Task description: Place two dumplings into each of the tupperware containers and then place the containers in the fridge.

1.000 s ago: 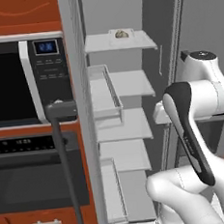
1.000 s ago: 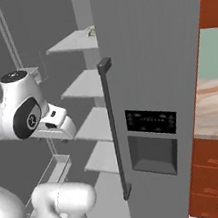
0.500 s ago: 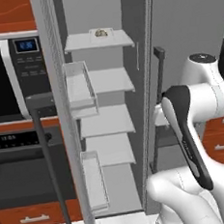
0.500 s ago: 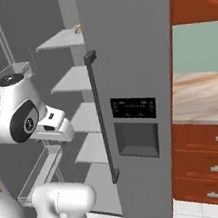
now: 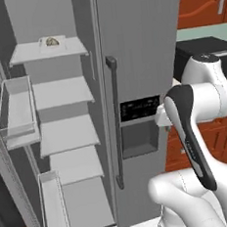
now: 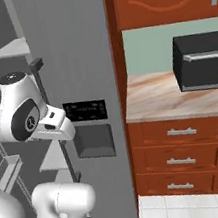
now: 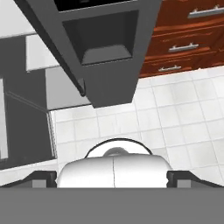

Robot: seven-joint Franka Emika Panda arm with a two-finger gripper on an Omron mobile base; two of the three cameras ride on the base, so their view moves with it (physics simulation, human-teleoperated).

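The fridge (image 5: 138, 39) stands with its left compartment open and its right door shut. On the top shelf sits a pale tupperware container (image 5: 44, 48) holding a tan dumpling (image 5: 52, 41). In the hand view my gripper (image 7: 113, 177) points down at the tiled floor in front of the fridge (image 7: 109, 83), and its fingertips (image 7: 43, 176) stand far apart with nothing between them. My arm is folded close to the base, in front of the fridge's shut door (image 6: 68, 37).
The open door at the left carries bins (image 5: 18, 112). A vertical handle (image 5: 116, 120) and a dispenser recess (image 6: 94, 141) mark the shut door. To the right is a marble-topped counter (image 6: 155, 98) with drawers and a black appliance (image 6: 204, 61).
The whole picture has swept rightward: the camera has moved from the microwave and open shelves to the fridge's shut door and the counter. My arm keeps its folded pose, gripper still open.
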